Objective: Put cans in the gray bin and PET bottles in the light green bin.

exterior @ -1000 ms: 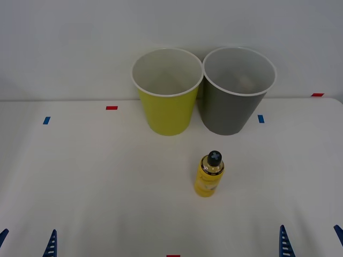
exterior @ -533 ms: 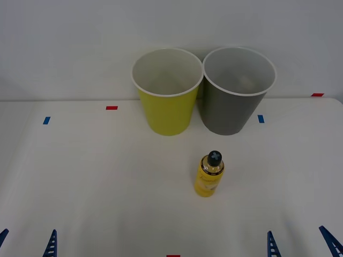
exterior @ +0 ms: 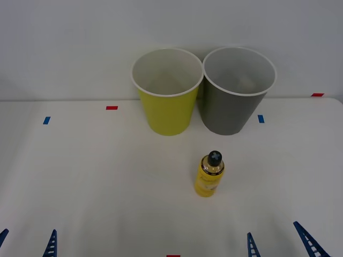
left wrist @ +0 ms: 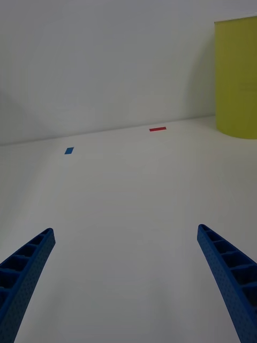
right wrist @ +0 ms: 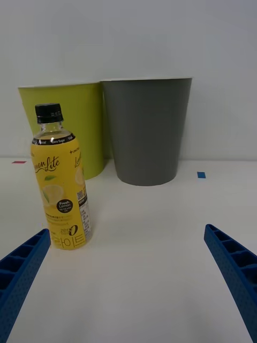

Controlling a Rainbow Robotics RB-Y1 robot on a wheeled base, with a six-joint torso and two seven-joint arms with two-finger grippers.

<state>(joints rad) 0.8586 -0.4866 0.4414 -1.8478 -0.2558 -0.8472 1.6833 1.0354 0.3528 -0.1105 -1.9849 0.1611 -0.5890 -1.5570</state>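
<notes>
A small PET bottle with a yellow label and black cap stands upright on the white table, in front of the gap between the two bins. Behind it the light green bin stands on the left and the gray bin on the right, almost touching. My right gripper is open at the table's near edge, to the right of the bottle and nearer to me. In the right wrist view the PET bottle stands just beyond one finger. My left gripper waits open at the near left corner.
Small red tape marks and blue tape marks dot the table. A plain wall stands close behind the bins. The left wrist view looks over bare table toward the light green bin.
My right gripper has slid left along the near edge toward the bottle and reaches a little farther in. The left gripper, the bottle and both bins have stayed put.
</notes>
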